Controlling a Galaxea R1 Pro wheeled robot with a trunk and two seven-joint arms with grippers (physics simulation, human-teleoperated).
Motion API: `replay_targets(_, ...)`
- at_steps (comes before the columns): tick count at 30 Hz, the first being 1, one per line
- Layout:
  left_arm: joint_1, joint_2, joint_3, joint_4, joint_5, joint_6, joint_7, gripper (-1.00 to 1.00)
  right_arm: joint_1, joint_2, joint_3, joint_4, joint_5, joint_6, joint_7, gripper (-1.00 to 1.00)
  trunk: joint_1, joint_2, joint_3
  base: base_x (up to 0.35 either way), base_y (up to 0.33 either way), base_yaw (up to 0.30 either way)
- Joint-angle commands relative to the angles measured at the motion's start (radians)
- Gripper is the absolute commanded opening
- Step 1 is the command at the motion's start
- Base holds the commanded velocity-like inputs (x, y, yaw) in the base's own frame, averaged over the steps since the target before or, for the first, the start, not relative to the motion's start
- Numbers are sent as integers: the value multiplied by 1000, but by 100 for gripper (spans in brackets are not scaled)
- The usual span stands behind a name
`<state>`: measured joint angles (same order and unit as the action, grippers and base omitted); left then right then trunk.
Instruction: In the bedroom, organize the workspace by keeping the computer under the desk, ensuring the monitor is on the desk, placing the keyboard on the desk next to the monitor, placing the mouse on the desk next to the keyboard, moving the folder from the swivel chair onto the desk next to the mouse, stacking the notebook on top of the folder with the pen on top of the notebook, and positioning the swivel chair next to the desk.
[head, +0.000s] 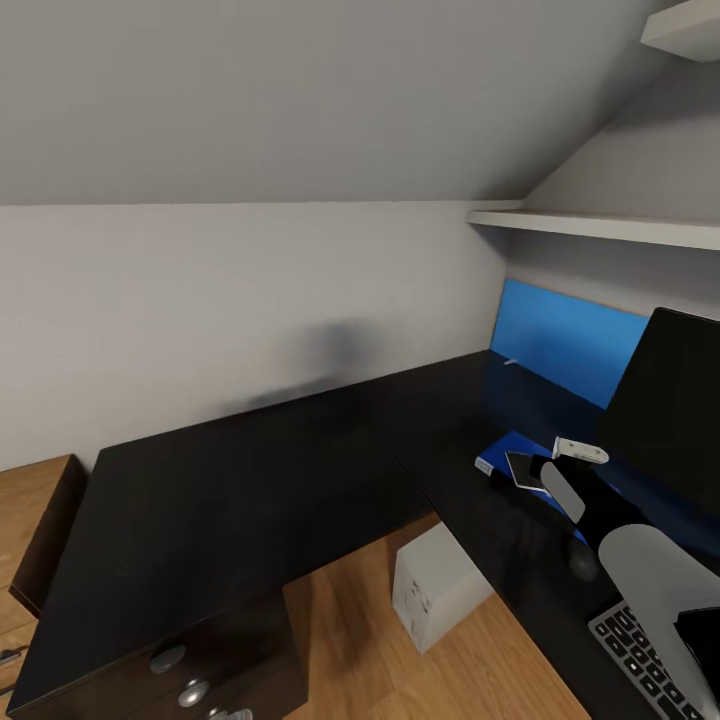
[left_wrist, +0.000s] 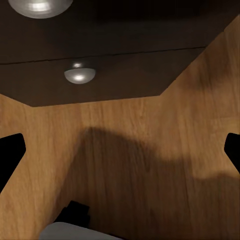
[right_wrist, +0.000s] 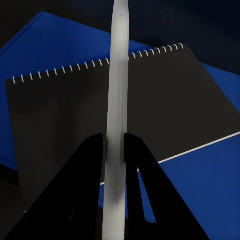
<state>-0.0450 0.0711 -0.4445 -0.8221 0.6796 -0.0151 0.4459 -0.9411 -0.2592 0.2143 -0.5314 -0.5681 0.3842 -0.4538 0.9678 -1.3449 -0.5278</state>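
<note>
Head view looked down over the glossy black L-shaped desk (head: 250, 500) under sloped grey walls. Light grey computer (head: 435, 587) stood on the wood floor beneath the desk edge. Black monitor (head: 665, 400) rose at the right side of the desktop, with part of the keyboard (head: 640, 655) visible at the near right corner. Bright-blue folder (head: 497, 455) lay flat on the desk before the monitor, dark notebook (head: 524, 468) stacked on it. Right gripper (head: 578, 452) hovered just over that stack.

Right wrist view showed the right gripper (right_wrist: 115, 150) with its two black fingers (right_wrist: 90, 165) pinched narrowly on the slim white pen (right_wrist: 117, 100), gripped around mid-shaft and lying across the spiral-bound notebook (right_wrist: 60, 120), itself resting on the folder (right_wrist: 200, 190). Could not tell whether the pen touched the cover or hung just above.

Left wrist view faced wood floor and black drawer fronts with round silver knobs (left_wrist: 79, 75); fingertips (left_wrist: 10, 150) of the left gripper set wide apart, holding nothing.

Judged light, stiff, smooth and round, so apt to roll or slip; best held at the middle and released low and level on the notebook.
</note>
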Motion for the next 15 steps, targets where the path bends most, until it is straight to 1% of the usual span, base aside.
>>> replay_targets(1, -1, 2, -6, -2, 8, -2, 8, 100, -1, -2, 8, -2, -9, 4, -6, -100, 0, -1, -1, 0, 0, 0)
replay_targets(13, -1, 1, -7, -2, 8, -2, 7, 100, -1, -2, 8, -2, -9, 4, -6, -100, 0, -1, -1, 0, 0, 0)
replay_targets(15, -1, 1, -7, -2, 8, -2, 7, 100, -1, -2, 8, -2, -9, 4, -6, -100, 8, -15, -7, 0, 0, 0)
